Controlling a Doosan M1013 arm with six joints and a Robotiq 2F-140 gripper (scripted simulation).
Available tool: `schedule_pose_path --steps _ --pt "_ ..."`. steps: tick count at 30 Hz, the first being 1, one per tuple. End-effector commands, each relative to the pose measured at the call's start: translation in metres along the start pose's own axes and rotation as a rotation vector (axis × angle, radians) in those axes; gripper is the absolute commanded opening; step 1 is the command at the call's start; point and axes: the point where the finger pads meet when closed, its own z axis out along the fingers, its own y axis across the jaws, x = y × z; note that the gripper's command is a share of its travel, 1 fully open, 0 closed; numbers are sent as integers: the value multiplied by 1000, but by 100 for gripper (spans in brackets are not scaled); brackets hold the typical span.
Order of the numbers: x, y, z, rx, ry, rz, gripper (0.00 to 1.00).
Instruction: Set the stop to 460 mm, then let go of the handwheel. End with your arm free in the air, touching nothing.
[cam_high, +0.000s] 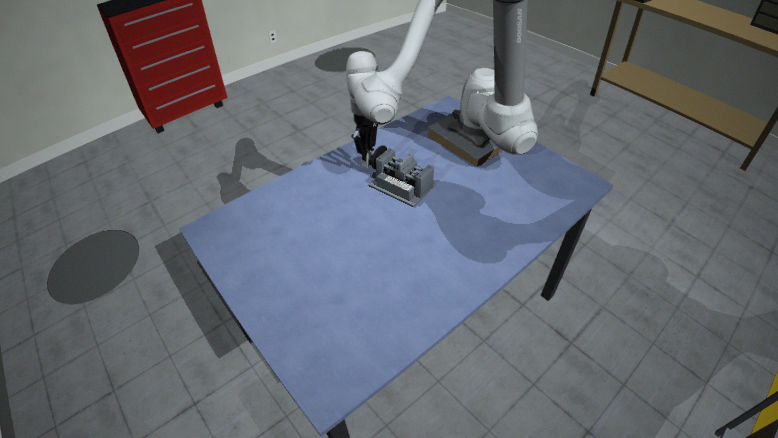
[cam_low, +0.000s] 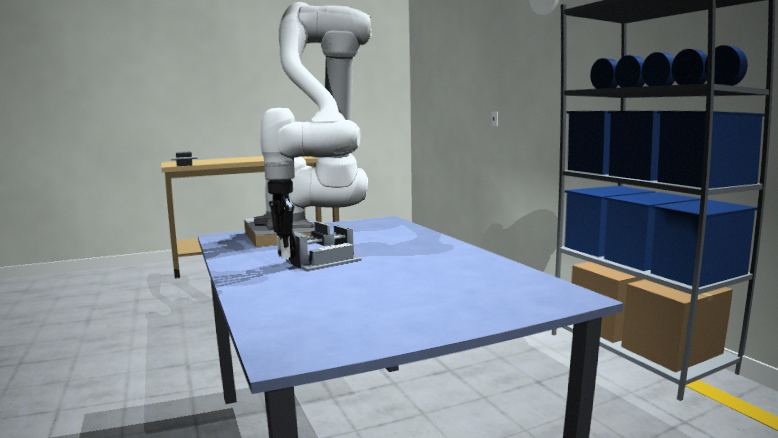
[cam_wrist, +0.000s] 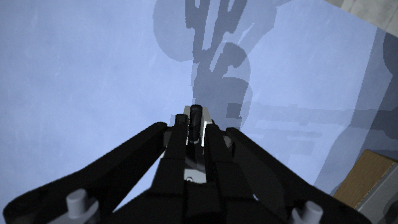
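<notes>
The grey stop unit stands on the table, with end blocks (cam_high: 425, 182) (cam_low: 343, 235), rods and a middle carriage (cam_high: 405, 162) (cam_low: 327, 238) between them. A scale bar (cam_high: 399, 187) (cam_low: 332, 254) runs along its front, with white marks and a small red mark on top; the value is too small to read. The dark handwheel (cam_high: 380, 152) (cam_low: 296, 251) is at the unit's left end, partly hidden by the fingers. My gripper (cam_high: 367, 161) (cam_low: 284, 252) (cam_wrist: 195, 115) points down beside it, shut on the handwheel's black handle (cam_wrist: 196, 114), which shows between the fingertips.
The arm's base stands on a wooden block (cam_high: 460, 145) (cam_low: 264, 239) (cam_wrist: 364, 176) behind the unit. The blue table (cam_high: 304, 282) (cam_low: 402, 310) carries both. A red tool cabinet (cam_high: 174, 59), a wooden bench (cam_high: 685, 106) and a rack with blue bins (cam_low: 683, 233) stand away from the table.
</notes>
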Motion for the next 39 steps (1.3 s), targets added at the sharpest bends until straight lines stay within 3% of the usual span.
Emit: schedule_pose_path --steps 1,21,39 --pt "0 -3 -11 -2 0 -1 4" --pt "0 13 -44 -2 0 -1 4" --pt "0 51 -43 -2 0 -1 4"
